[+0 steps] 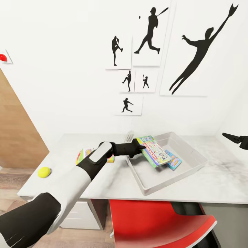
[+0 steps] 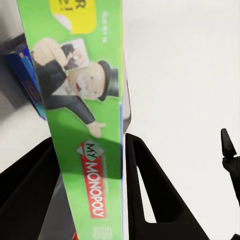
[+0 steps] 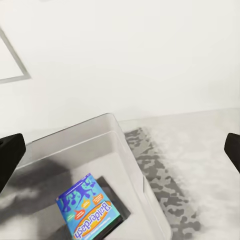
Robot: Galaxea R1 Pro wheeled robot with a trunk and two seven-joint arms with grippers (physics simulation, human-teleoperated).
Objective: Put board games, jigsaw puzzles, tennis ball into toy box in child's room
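Head view: grey table [image 1: 220, 179] against white wall [image 1: 69, 86].

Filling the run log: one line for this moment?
left pincer: shut on Monopoly box | over toy box | Balderdash box: inside | tennis ball: on table

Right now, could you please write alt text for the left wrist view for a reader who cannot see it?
A green My Monopoly board game box stands on edge between the two dark fingers of the left gripper, which is shut on it. Behind it is a blue game box and a pale wall.
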